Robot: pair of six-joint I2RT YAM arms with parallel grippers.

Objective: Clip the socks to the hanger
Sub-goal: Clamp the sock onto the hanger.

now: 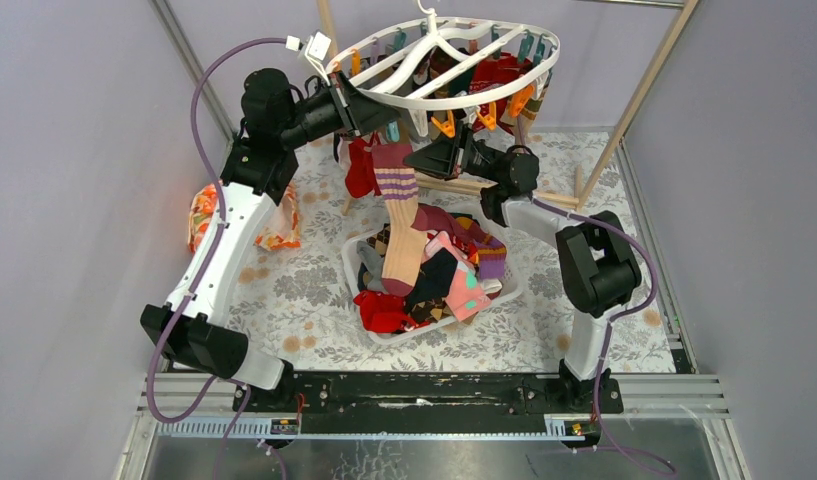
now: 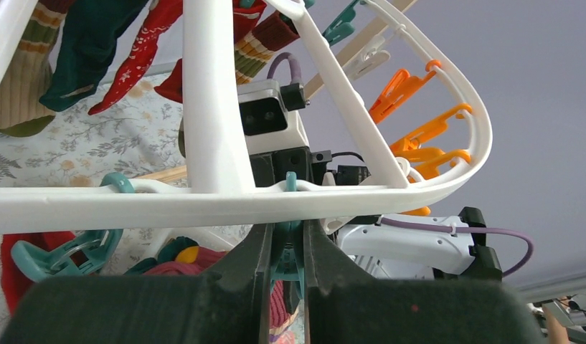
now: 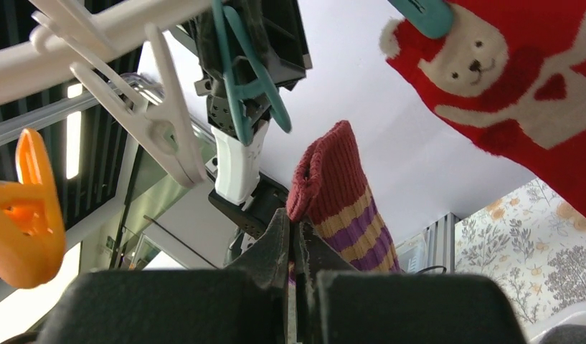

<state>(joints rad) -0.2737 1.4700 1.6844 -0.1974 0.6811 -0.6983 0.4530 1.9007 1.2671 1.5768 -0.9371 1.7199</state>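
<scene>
The white oval hanger [image 1: 504, 88] hangs at the top, with several socks clipped on it, among them red socks [image 1: 496, 72]. My left gripper [image 1: 382, 112] reaches under its near rim [image 2: 168, 206] and is shut on a teal clip [image 2: 290, 264], squeezing it; the clip's mouth [image 3: 236, 107] gapes. My right gripper [image 1: 416, 160] is shut on the cuff of a maroon sock with tan and purple stripes [image 3: 340, 193], held just below and right of that clip. The sock's tan foot [image 1: 402, 245] trails down into the basket.
A white basket [image 1: 508, 291] heaped with mixed socks sits mid-table. An orange floral cloth [image 1: 199, 215] lies at the left. Wooden poles [image 1: 644, 95] stand behind the hanger. A red bear-pattern sock [image 3: 505, 79], a white clip [image 3: 164, 122] and an orange clip [image 3: 24, 208] hang close by.
</scene>
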